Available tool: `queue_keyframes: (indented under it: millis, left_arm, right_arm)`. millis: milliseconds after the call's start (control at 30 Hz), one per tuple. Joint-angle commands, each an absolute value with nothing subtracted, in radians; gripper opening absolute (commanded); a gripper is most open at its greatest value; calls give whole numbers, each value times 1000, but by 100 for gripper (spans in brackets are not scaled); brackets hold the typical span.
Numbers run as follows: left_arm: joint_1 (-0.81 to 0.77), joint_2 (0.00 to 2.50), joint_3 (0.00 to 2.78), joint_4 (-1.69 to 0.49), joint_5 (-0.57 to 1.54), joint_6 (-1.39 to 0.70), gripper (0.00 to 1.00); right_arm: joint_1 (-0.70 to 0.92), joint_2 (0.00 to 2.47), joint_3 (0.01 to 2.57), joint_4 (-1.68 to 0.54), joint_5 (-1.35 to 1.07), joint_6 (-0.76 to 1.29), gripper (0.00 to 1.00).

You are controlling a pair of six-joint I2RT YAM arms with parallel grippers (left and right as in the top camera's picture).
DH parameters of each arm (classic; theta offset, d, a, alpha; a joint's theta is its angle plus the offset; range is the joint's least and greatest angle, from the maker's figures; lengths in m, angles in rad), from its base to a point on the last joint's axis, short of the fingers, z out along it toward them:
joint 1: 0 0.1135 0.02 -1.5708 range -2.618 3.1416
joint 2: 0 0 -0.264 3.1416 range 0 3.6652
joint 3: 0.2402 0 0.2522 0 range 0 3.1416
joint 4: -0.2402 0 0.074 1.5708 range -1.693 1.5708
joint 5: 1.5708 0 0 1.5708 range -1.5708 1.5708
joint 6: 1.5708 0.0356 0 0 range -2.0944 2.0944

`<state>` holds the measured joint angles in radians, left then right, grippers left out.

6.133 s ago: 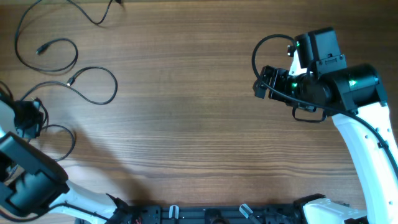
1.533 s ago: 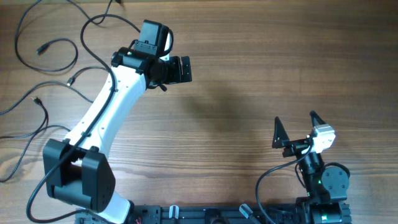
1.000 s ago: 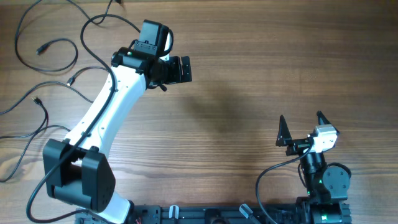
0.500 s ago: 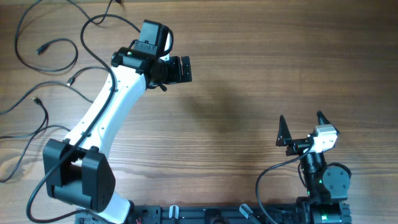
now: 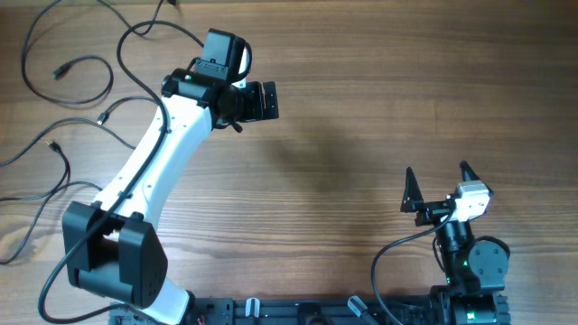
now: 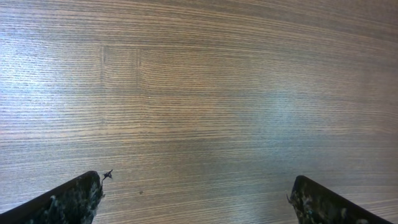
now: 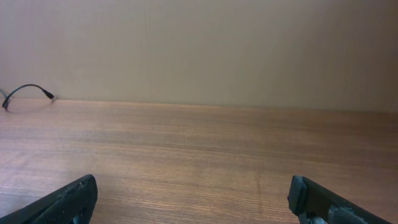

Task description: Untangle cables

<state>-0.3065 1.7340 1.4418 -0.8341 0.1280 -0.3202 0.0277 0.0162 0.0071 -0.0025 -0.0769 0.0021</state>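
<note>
Several thin black cables (image 5: 60,69) lie in loose loops on the wood at the far left, with small plug ends (image 5: 102,117) showing. My left gripper (image 5: 271,100) hangs over bare wood to their right, open and empty, and its wrist view shows only wood between the fingers (image 6: 68,202). My right gripper (image 5: 437,181) sits near the front right, open and empty. One cable end (image 7: 28,88) shows far off at the left of the right wrist view.
The white left arm (image 5: 153,153) slants from its base (image 5: 104,262) at the front left up to the gripper and crosses some of the cords. The right arm's base (image 5: 470,262) stands at the front edge. A wall (image 7: 199,43) rises behind the table.
Nothing has moved in the last second. Since several seconds ago the left arm has swung from the left edge to the upper middle, the right arm has drawn back to the front right, and the cords lie differently.
</note>
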Motion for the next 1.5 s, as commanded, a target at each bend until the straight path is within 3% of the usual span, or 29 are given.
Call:
queue_keyframes:
  millis: [0,433,600,967,1467]
  left_arm:
    - [-301,1736,1438,-834,132,-329,100]
    - [-300,1741,1436,-1022,84,-319,100]
    - [-311,1664,1359,-946,80,-319,100]
    - [-310,1390,890,-650,31,-318,100]
    - [-167,1148,698,-628,26,-323,100]
  right_arm:
    - [22,4,5,0,-63,1,100]
    - [22,4,5,0,-63,1,100]
    - [22,4,5,0,-63,1,100]
    - [22,4,5,0,-64,1,100]
    - [22,4,5,0,-64,1,100]
